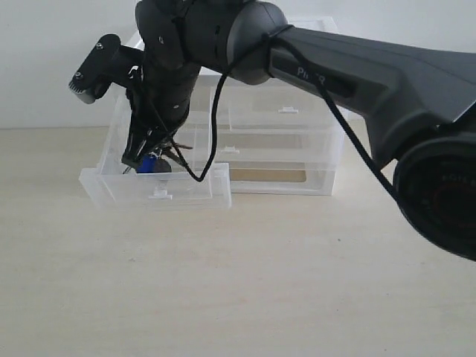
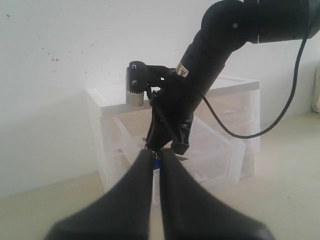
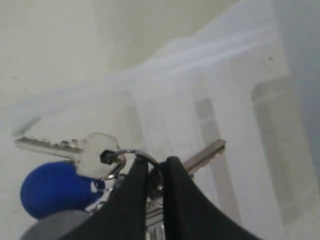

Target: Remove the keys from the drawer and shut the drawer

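Fingers (image 3: 131, 202) tight on keys (image 3: 94, 152) — drawer (image 1: 111, 186) open

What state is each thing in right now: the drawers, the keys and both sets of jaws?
Small clear-frosted plastic upper left drawer: pulled open.
Silver metal keys with blue oval tag: inside that drawer, pinched at the ring.
Right gripper: jaws shut on the keys.
Left gripper: jaws shut, empty.
Clear plastic upper right drawer: closed.
Full-width clear plastic drawer below: closed.
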`<state>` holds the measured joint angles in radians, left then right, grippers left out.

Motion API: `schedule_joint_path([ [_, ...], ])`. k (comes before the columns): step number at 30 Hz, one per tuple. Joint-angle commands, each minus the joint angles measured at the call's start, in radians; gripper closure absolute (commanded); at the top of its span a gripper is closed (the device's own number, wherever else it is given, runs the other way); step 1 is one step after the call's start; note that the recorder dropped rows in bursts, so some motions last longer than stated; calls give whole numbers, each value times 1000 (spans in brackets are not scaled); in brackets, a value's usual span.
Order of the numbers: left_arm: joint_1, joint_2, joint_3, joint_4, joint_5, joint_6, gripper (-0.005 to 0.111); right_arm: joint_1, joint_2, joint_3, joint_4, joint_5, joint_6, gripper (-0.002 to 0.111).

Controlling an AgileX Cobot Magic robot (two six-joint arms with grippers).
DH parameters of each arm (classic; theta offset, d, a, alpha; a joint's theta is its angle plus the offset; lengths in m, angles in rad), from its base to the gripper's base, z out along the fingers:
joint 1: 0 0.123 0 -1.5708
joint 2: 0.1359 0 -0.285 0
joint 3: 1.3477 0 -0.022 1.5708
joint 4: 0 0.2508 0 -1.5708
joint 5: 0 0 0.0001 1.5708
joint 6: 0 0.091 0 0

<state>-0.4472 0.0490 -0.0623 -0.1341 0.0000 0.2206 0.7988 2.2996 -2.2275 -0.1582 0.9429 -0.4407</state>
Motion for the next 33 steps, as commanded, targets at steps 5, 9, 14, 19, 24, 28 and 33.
schedule_joint_path([
  [5, -4, 4, 4, -8, 0, -11, 102, -9, -45, 4, -149, 11, 95, 108],
  [9, -4, 4, 4, -8, 0, -11, 102, -5, -76, 4, -128, 9, 93, 108],
  [14, -4, 4, 4, -8, 0, -11, 102, 36, -114, 4, -123, 35, 87, 108],
  [19, -4, 4, 4, -12, 0, -20, 102, -15, -92, 4, 151, 140, 16, 73],
  [24, -4, 4, 4, -12, 0, -22, 102, -69, -51, 4, 158, 82, 69, 49],
  [28, -4, 4, 4, -12, 0, -27, 102, -91, -4, 4, 291, 26, 6, 49],
  [33, -4, 4, 4, -12, 0, -27, 102, -91, 3, 4, 320, 4, -39, 49],
])
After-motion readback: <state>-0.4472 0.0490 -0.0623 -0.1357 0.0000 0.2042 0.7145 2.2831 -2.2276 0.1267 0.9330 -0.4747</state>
